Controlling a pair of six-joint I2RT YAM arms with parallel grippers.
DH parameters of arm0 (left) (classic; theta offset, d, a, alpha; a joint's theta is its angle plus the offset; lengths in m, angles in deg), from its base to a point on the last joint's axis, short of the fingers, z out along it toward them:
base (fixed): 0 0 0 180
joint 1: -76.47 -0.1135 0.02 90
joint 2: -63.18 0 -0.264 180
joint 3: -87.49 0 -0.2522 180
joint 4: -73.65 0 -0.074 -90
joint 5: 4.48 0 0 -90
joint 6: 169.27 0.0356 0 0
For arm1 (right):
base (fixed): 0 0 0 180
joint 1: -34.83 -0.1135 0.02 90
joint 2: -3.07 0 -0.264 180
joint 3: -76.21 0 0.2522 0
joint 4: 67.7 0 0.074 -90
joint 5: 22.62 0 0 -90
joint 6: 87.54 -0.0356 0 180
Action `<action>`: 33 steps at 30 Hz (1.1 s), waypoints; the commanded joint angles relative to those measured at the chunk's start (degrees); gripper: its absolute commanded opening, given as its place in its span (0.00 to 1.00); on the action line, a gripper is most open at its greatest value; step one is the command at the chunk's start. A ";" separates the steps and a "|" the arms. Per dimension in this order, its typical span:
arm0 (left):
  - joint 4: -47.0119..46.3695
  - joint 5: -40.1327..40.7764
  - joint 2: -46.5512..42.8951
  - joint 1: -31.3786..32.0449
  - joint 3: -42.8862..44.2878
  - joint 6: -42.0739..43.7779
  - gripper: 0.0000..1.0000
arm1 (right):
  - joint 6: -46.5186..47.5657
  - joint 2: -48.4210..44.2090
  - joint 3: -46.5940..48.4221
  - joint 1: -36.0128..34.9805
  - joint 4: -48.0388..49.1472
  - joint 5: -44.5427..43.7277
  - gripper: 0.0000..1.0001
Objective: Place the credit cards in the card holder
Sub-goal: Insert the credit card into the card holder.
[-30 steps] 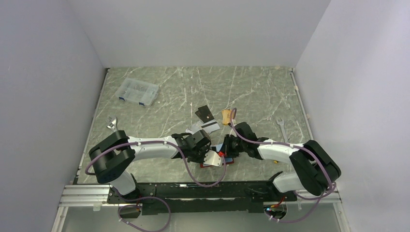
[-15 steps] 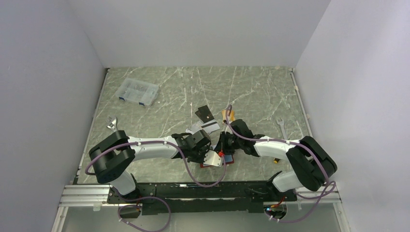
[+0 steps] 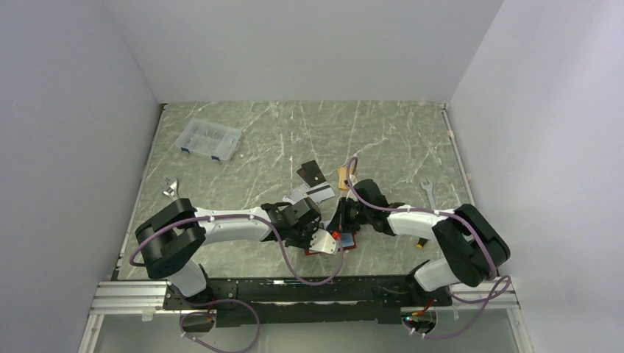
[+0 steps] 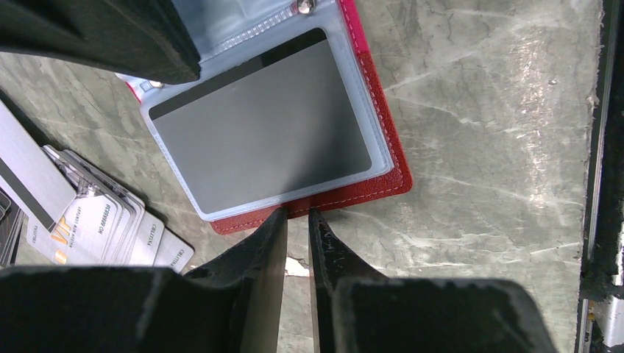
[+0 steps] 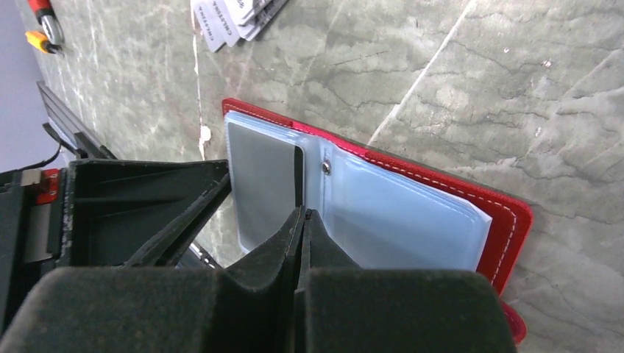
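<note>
The dark-red card holder lies open near the table's front edge, its pale blue sleeves up. A grey card with a dark stripe sits inside one sleeve. My left gripper is shut to a narrow gap with nothing between the jaws, its tips at the holder's red edge. My right gripper is shut, its tips on the sleeves by the snap button. Several loose grey-white cards lie fanned beside the holder, also seen from above. A black card lies farther back.
A clear compartment box stands at the back left. Wrenches lie at the left and right. A small tan object sits behind the right gripper. A red-orange tool lies near the front rail.
My right gripper has edged slightly back over the open holder. The left arm and the holder have not moved.
</note>
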 commanded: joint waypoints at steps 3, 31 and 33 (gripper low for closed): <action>2.41 0.07 1.57 -0.30 -1.49 0.35 0.21 | -1.39 2.71 -0.31 -2.92 4.60 0.19 0.00; 25.58 6.20 -5.01 -4.51 21.67 -2.32 0.99 | 7.90 -8.84 11.82 22.78 -13.19 -2.76 0.53; 32.60 0.63 -4.13 -6.90 27.81 -2.88 0.99 | 8.36 -8.29 12.23 24.33 -12.67 -2.92 0.56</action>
